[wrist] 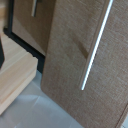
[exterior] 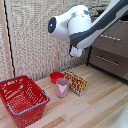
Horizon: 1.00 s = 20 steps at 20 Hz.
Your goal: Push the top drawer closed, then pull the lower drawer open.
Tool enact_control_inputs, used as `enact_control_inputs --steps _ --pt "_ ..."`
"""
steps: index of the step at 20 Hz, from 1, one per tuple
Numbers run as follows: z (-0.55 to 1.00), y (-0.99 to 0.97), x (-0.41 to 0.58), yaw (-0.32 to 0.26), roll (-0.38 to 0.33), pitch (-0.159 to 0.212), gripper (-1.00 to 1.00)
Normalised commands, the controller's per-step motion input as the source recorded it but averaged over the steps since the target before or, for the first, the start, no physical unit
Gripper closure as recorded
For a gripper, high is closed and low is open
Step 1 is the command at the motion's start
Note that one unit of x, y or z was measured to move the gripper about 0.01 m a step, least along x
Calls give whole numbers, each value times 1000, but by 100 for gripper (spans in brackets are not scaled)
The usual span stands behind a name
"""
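The top drawer (exterior: 113, 43) shows at the right edge of the exterior view, partly behind the robot arm: a wide dark-brown wooden front with a slim horizontal silver bar handle, slanting down toward the right. Directly beneath it sits the lower drawer (exterior: 109, 62), the same dark brown, with its own thin silver bar handle running across the front; its bottom edge meets the light wooden bench. Whether either front stands proud of the cabinet cannot be told from this view. In the wrist view one brown drawer front (wrist: 82, 60) fills most of the frame, tilted, its silver bar crossing it diagonally; which drawer this is cannot be told.
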Motion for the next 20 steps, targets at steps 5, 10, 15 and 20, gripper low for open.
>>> enact_control_inputs --steps 5,10,15,20 --pt "182 -529 0 48 -183 -108 -100" --pt "43 -509 0 69 -147 -143 -100" --pt "0 -379 0 37 -135 -152 -100" --pt "7 -387 11 28 -87 -120 -100"
